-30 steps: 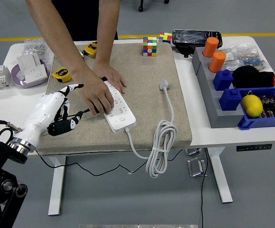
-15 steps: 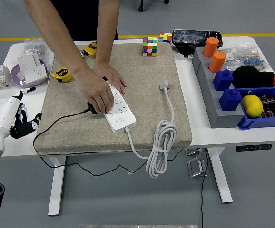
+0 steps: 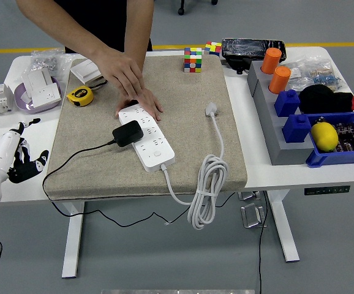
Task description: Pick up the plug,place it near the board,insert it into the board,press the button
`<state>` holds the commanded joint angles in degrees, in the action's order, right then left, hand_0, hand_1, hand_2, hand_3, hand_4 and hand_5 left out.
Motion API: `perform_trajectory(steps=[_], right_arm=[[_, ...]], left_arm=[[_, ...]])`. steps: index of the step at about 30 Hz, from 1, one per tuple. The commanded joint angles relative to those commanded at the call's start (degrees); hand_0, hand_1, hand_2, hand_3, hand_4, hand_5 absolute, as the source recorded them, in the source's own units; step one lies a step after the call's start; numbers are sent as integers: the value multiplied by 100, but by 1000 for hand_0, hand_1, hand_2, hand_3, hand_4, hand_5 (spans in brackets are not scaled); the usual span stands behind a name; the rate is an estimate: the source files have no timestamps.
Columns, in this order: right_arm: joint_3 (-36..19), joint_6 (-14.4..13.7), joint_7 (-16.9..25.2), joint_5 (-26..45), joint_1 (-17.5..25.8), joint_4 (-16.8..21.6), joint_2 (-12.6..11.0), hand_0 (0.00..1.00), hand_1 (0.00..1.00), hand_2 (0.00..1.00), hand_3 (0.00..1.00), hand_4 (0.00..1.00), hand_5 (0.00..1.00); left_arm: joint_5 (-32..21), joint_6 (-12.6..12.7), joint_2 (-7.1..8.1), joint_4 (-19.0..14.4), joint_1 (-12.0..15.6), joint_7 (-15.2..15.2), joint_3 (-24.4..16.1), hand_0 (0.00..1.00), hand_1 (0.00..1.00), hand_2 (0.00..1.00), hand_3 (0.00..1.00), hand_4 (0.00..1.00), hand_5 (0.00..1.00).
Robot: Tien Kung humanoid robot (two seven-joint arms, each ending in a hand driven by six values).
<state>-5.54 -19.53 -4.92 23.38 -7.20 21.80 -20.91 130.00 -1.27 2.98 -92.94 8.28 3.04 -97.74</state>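
A white power strip (image 3: 147, 138) lies diagonally on the beige mat (image 3: 183, 98). A black plug adapter (image 3: 127, 133) sits in it, its black cord running off to the lower left. A person at the far side rests one hand (image 3: 146, 105) on the strip's far end; the other hand (image 3: 119, 68) hovers above the mat's upper left. My left hand (image 3: 19, 156), white with black fingers, is at the table's left edge, away from the strip, fingers relaxed and holding nothing. The right hand is out of view.
The strip's own white cable (image 3: 207, 184) and plug (image 3: 211, 109) lie on the mat's right side. A yellow tape measure (image 3: 79, 95), a purple bowl (image 3: 37, 98), a Rubik's cube (image 3: 193, 59), a blue bin and a grey block with orange cylinders stand around.
The person's hand lifted off the black adapter and moved up-left, leaving it in the strip. My left hand has pulled back from the mat to the table's left edge.
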Motion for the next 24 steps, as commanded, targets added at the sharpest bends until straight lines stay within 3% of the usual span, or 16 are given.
perform_trajectory(steps=[5, 10, 17, 24], right_arm=[[26, -2, -3, 15, 4, -4, -4, 861, 860, 828, 829, 998, 998], [27, -7, 0, 7, -28, -1, -4, 860, 859, 828, 829, 998, 998], [32, -8, 2, 28, -44, -10, -2, 860, 859, 828, 830, 998, 998], [34, -8, 10, 28, -66, -13, 15, 860, 860, 828, 830, 998, 998]], left_arm=[[0, -237, 148, -369, 70, -85, 529, 159, 24, 134, 871, 651, 2], [0, -454, 245, -581, -63, -160, 1200, 158, 24, 135, 871, 654, 2], [0, -720, 456, -223, -606, -216, 2255, 158, 23, 134, 872, 657, 2], [0, -819, 543, 539, -1409, -241, 3022, 161, 22, 134, 874, 657, 2]])
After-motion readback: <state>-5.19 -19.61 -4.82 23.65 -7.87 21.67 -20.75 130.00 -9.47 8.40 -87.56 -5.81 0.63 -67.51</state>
